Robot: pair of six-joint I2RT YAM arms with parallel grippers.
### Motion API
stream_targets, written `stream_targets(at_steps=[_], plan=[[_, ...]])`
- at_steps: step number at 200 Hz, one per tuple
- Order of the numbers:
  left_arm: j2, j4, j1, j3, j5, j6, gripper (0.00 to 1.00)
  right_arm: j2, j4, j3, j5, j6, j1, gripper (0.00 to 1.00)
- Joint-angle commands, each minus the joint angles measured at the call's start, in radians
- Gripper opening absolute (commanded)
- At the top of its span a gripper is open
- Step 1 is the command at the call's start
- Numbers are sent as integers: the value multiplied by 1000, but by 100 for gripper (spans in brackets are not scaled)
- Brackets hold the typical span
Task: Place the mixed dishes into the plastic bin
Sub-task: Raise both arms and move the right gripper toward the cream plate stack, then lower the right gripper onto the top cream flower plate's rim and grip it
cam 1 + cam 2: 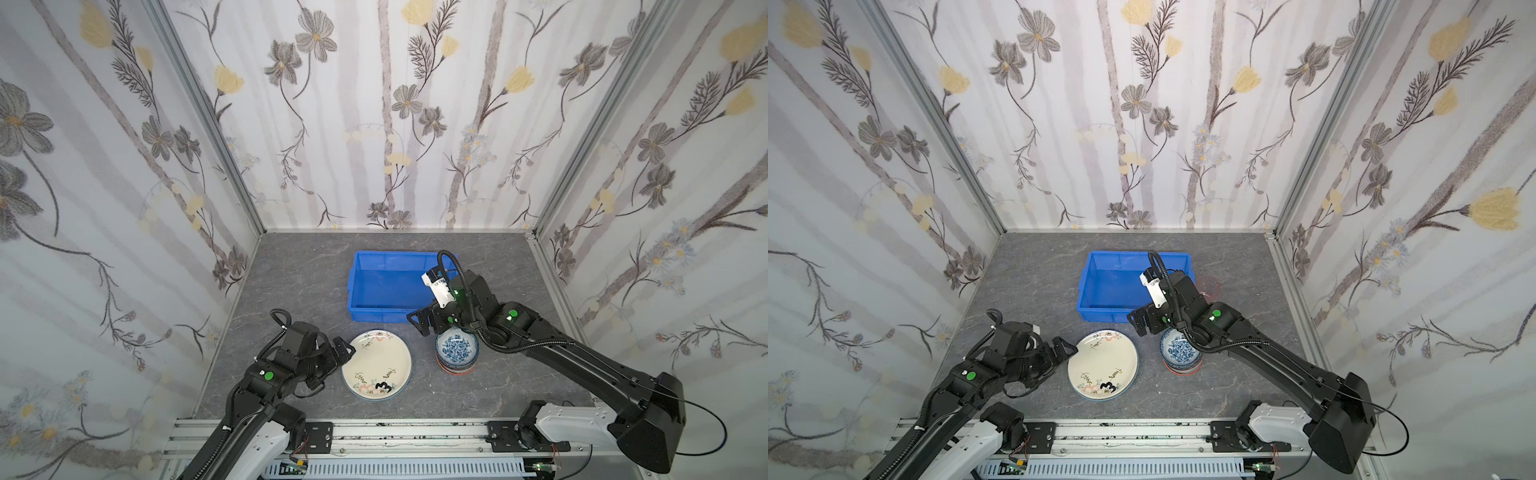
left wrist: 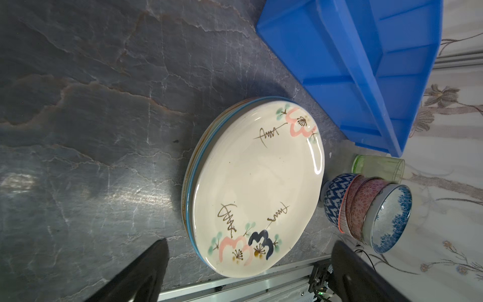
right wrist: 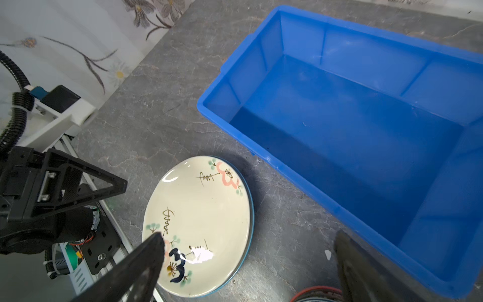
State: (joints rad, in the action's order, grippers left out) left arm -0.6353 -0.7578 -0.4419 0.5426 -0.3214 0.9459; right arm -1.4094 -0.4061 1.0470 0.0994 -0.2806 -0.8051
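left gripper (image 2: 249, 245) and right gripper (image 3: 248, 234) gape empty, while green tumbler (image 2: 377, 167) shows only in left wrist view.

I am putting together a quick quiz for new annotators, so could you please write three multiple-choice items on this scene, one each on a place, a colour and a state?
1. In both top views, relative to the plates, the bowls stand: A) left B) right C) on top.
2. The top plate is: A) cream B) black C) red.
3. The left pincer is: A) shut on a plate B) open C) shut on a bowl.
Answers: 1 B, the bowls sit apart from the plates, on the right arm's side; 2 A, its glaze is cream with pink and navy blossoms; 3 B, it stands wide, gripping nothing.
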Motion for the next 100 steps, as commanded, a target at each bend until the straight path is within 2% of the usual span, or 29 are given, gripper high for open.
stream_targets(at_steps=[1,20,100], plan=[[-10,6,-17,-9,10,21,100,-37,18,6,12,-14,-9,98],[-10,20,-23,-20,9,28,100,-75,15,22,23,-12,-48,98],[-29,130,-29,-107,-17,74,100,-237,-16,65,68,2,-66,95]])
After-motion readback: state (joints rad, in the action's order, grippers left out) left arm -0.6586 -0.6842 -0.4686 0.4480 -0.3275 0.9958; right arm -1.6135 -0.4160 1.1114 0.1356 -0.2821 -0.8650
